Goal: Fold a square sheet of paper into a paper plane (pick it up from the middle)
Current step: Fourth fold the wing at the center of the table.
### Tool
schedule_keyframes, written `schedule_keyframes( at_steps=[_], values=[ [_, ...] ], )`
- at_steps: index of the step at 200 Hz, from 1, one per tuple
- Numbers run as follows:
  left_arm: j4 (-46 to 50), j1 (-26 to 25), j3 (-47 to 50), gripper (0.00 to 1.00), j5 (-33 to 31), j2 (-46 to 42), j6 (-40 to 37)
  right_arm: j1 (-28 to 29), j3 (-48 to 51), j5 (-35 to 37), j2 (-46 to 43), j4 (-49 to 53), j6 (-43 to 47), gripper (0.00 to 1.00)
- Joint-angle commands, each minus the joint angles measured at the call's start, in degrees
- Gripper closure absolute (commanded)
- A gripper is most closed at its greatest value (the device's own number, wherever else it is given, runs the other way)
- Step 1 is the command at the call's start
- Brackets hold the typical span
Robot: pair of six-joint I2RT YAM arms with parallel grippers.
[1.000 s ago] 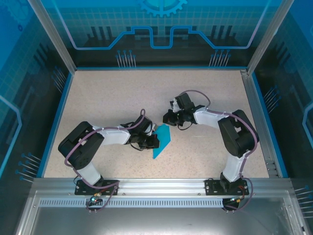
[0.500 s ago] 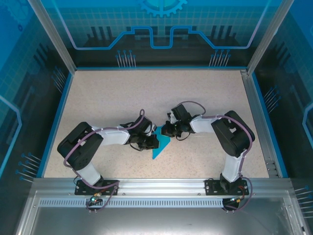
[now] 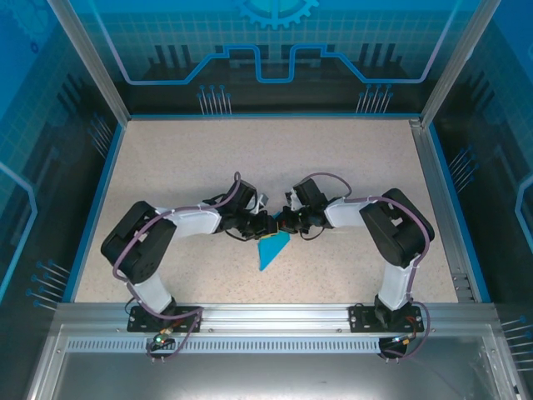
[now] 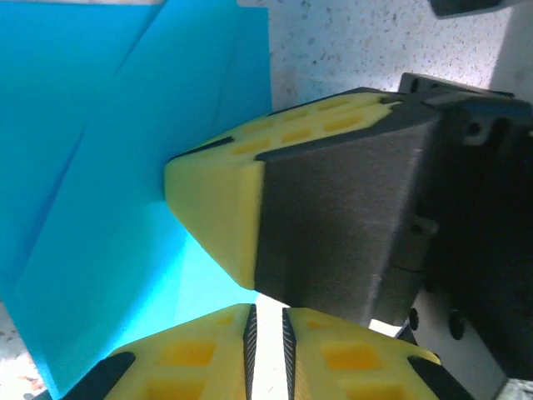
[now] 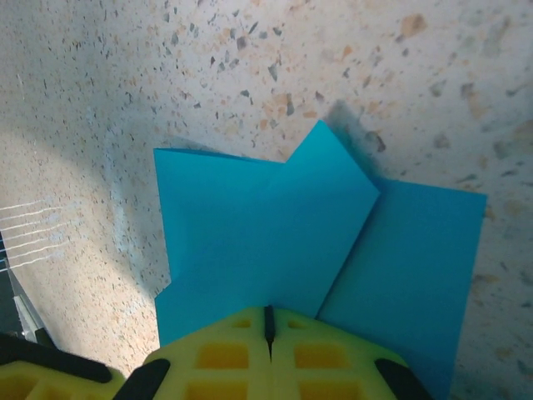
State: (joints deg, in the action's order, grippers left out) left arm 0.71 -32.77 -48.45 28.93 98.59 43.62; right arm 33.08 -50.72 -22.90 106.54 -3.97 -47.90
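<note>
The right gripper [image 5: 268, 323] has its yellow pads [image 5: 225, 354] pressed together with only a dark seam between them. Their tips sit on the near edge of the paper [image 5: 250, 242]. Whether a layer is nipped in the seam or merely pinned beneath it cannot be told.

The left gripper [image 4: 266, 325] is opening, its pads [image 4: 191, 358] a small gap apart at the paper's edge. One of the right gripper's fingers [image 4: 225, 192] lies just beside them.

From above, the two grippers meet tip to tip over the far end of the paper, which lies on the table [image 3: 166, 167] between the arms. It is partly folded: flaps overlap along slanted creases, and one flap corner stands slightly proud, casting a shadow.

The step looks like setting a crease. Done well, one gripper would pin the layers while the other presses along the fold. The pressure should be light enough that the thin sheet neither skids nor tears, and the edges should be kept matched. The fingers are close enough to collide.

No lettering is legible. The paper is unmarked, and the backdrop [image 3: 275, 10] bears only a gear and line graphics.
</note>
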Motion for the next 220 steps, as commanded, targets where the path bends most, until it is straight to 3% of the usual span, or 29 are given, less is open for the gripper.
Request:
schedule_keyframes(
  at_steps=[1, 53, 96, 155, 220],
  values=[
    [-0.2, -0.2, -0.3, 0.81, 1.6, 4.8, 1.7, 0.1, 2.0, 4.4, 2.8, 3.5, -0.2, 0.95],
    [0.6, -0.4, 4.1, 0.81, 1.6, 3.9, 0.5, 0.1, 1.8, 4.4, 4.2, 3.5, -0.8, 0.95],
    [10.4, -1.8, 2.4, 0.86, -1.4, 3.8, -3.5, 0.1, 1.3, 4.8, 4.2, 4.1, -1.0, 0.95],
    [13.6, -5.8, 2.4, 0.84, -1.3, 0.0, -5.3, 0.1, 1.2, 4.8, 4.0, 4.6, -0.7, 0.95],
    [12.9, -6.2, 7.9, 0.85, -2.1, -2.2, -3.7, 0.1, 1.2, 5.0, 3.8, 4.9, -0.5, 0.95]
  ],
)
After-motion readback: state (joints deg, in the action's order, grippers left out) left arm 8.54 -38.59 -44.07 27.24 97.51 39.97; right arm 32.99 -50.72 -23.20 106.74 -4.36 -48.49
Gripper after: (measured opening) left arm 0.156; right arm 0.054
